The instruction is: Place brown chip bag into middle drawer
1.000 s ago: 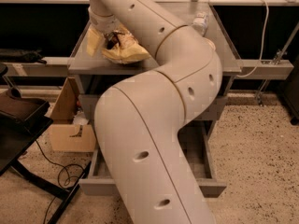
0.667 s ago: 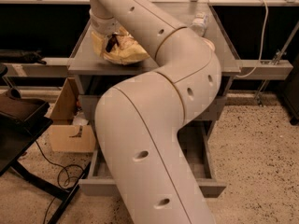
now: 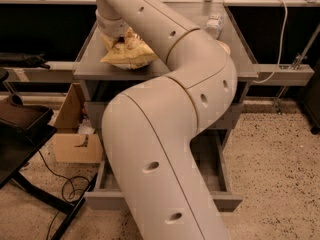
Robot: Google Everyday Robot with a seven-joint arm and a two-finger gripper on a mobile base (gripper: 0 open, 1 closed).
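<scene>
The brown chip bag [image 3: 131,55] lies on the grey cabinet top [image 3: 95,66], showing mostly its pale yellow foil with a brown patch near the top. My gripper [image 3: 118,35] is at the end of the cream arm, directly on the bag's far left end and touching it. The wrist hides its tips. The middle drawer [image 3: 226,202] is pulled out low at the front of the cabinet. It is a shallow grey tray, and my arm covers most of it.
A small pale container [image 3: 214,24] stands at the back right of the cabinet top. A cardboard box [image 3: 75,139] sits on the floor to the left. A black stand [image 3: 22,129] and cables [image 3: 65,186] are further left. A white cable [image 3: 276,59] hangs on the right.
The wrist has shifted slightly over the bag's left end. The bag has stayed on the cabinet top, barely moved.
</scene>
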